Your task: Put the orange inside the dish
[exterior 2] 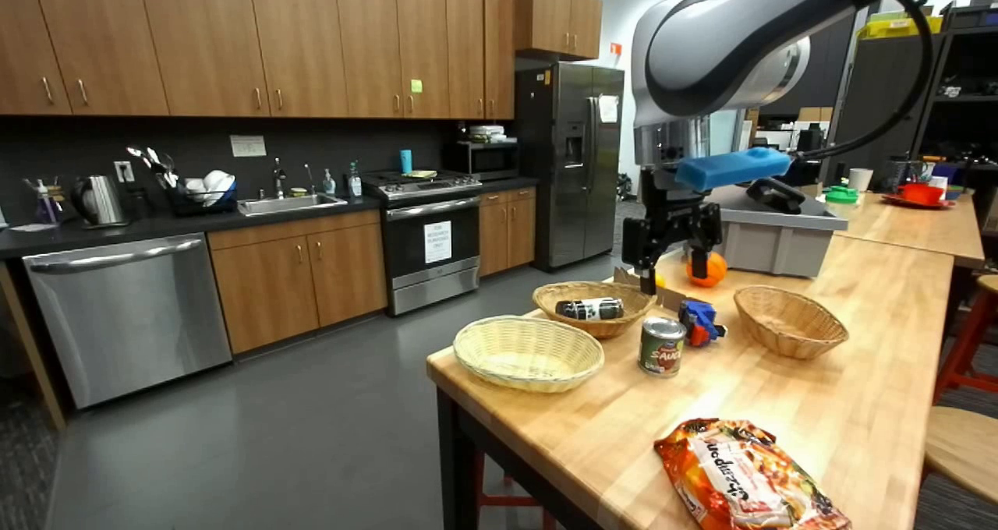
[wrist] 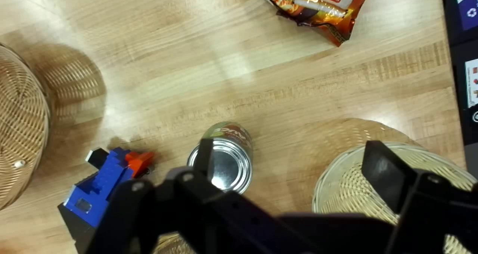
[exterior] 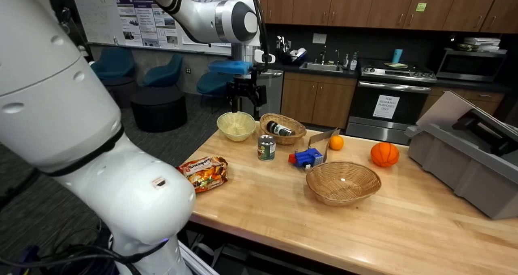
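Nearest, in an exterior view, stands the robot arm (exterior: 145,194), its base beside the wooden table (exterior: 275,214). Close by lies a noodle packet (exterior: 206,174) on its broad side. On the table's near part sits the dish (exterior: 344,190), a wide tan wicker bowl, upright, with a small white scrap (exterior: 343,179) on its floor; its flared wall should make it a forgiving place to set fruit.

Beyond it, a blue toy (exterior: 306,157) lies at the edge of a cardboard piece (exterior: 323,136); contact unconfirmed. A can (exterior: 266,148) stands on its flat end, which presumably holds it steady. A larger ball (exterior: 385,154) rests near the gray bin (exterior: 457,163) and is judged not to be the target.

The orange (exterior: 336,142) is on the table just beside the cardboard, outside the dish. The cardboard probably checks rolling on that side, and would equally obstruct a finger coming down there.

Farther on, a dark bottle (exterior: 280,128) lies on its side inside a brown basket (exterior: 288,140), whose sloped wall likely stops it rolling off. A pale basket (exterior: 236,127) occupies the corner.

Above this far end hangs the gripper (wrist: 289,143), pointing down, fingers spread well apart, nothing held; the spread suits a round object. Finding: the pick is not yet begun. Next called for: travel to the orange and a descent straddling it, clear of the cardboard.
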